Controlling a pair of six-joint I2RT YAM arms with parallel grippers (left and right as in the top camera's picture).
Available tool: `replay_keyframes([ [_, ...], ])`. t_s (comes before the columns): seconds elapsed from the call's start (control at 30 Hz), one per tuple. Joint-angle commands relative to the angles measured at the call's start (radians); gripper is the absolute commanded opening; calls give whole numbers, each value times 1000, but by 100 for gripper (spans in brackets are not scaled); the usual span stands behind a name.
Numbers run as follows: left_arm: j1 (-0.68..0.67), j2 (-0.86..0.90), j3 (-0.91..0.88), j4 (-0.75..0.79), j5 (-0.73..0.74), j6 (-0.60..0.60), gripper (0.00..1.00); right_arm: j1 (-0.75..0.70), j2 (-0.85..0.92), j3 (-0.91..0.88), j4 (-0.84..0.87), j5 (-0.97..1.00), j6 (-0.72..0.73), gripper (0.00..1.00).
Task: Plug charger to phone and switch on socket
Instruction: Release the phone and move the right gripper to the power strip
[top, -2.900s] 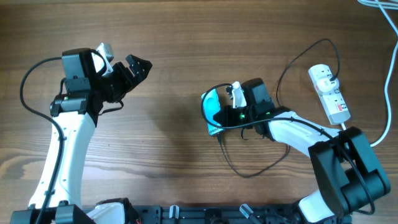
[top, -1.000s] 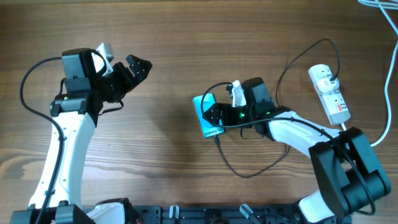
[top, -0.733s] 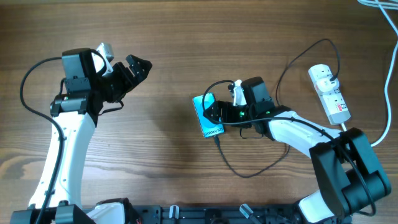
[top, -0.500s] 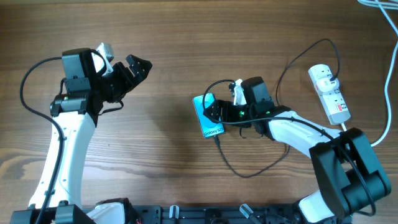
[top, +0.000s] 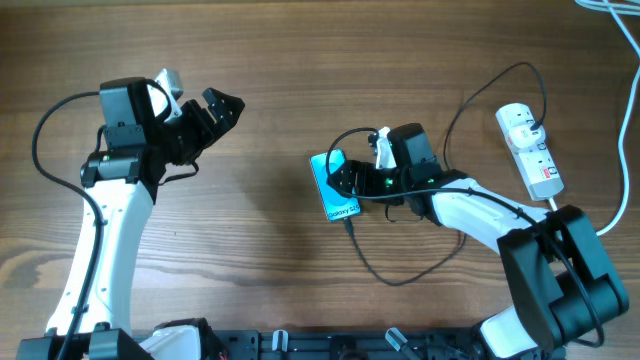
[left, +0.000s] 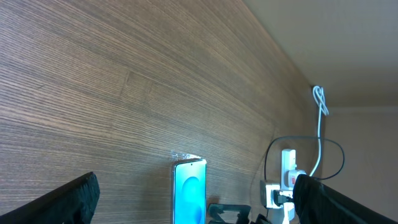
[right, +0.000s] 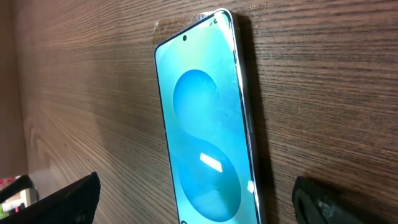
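Right pincer (top: 347, 183) wide, empty, by phone (right: 202, 143): I judge it thin, slick, glass-fronted; grip long edges.

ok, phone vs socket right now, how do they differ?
The phone has a teal screen; the socket is white with red marks. The phone lies mid-table at the right claw; the socket sits near the right edge, with no claw near it. Both lie flat on the table.

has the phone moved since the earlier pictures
Yes. In the overhead view the phone has slid a little to the left, farther from the socket, which has stayed put.
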Motion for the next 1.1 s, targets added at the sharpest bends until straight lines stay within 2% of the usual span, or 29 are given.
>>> replay_keyframes([
  [0.0, 5, -4, -1, 2, -7, 20, 100, 2, 17, -16, -13, 65, 5, 100],
  [0.23, 5, -4, -1, 2, -7, 20, 100, 2, 8, 27, -63, 30, 53, 99],
  [0.33, 5, -4, -1, 2, -7, 20, 100, 2, -1, 169, -274, 67, 45, 99],
  [0.5, 5, -4, -1, 2, -6, 20, 100, 2, -1, 536, -761, 233, -81, 100],
  [0.6, 5, -4, -1, 2, -7, 20, 100, -11, -1, 744, -1069, 546, -105, 100],
  [0.63, 5, -4, -1, 2, -7, 20, 100, -31, -1, 760, -1112, 630, -105, 100],
  [0.7, 5, -4, -1, 2, -7, 20, 100, -85, 2, 758, -1141, 682, -105, 99],
  [0.87, 5, -4, -1, 2, -7, 20, 100, -362, 2, 748, -1154, 682, -105, 100],
  [1.07, 5, -4, -1, 2, -7, 20, 100, -599, 2, 747, -1159, 681, -116, 100],
])
